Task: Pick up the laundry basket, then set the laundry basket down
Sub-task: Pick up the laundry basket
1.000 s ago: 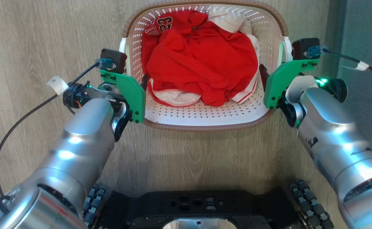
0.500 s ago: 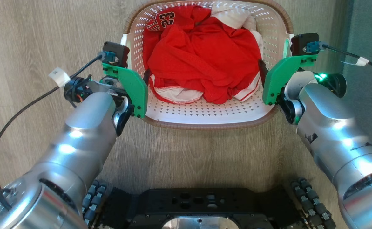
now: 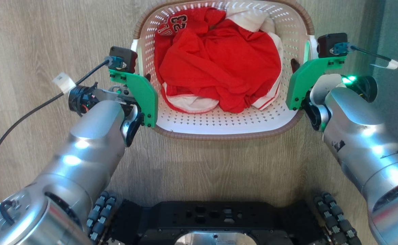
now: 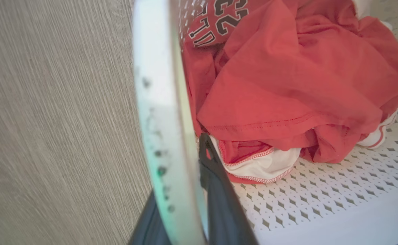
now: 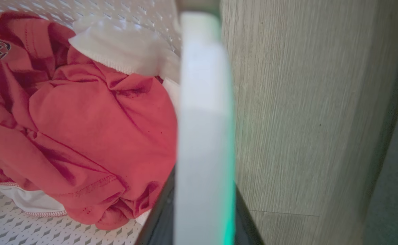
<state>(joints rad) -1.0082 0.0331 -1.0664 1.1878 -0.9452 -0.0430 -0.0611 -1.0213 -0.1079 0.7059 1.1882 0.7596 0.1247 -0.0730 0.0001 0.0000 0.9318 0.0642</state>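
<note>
The laundry basket [image 3: 226,135], white and perforated with a brown woven-look rim, stands on the wood floor straight ahead of me, holding red and white clothes [image 3: 215,64]. My left gripper [image 3: 143,78] is at its left side handle. In the left wrist view that white handle [image 4: 158,102] runs between the two dark fingers [image 4: 219,204], which press on it from both sides. At the opposite handle sits my right gripper [image 3: 299,66]. The right wrist view shows this handle [image 5: 202,102] clamped the same way between dark fingers [image 5: 159,211].
My black wheeled base [image 3: 215,217] lies close below the basket. A grey-green panel [image 3: 394,34] borders the floor on the right, just beyond the right arm. Black cables trail from both wrists. Bare wood floor [image 3: 32,41] spreads to the left.
Both grippers have closed: the inner fingers, earlier standing inside the basket away from its walls, are now drawn against the side handles. The head view has shifted a little.
</note>
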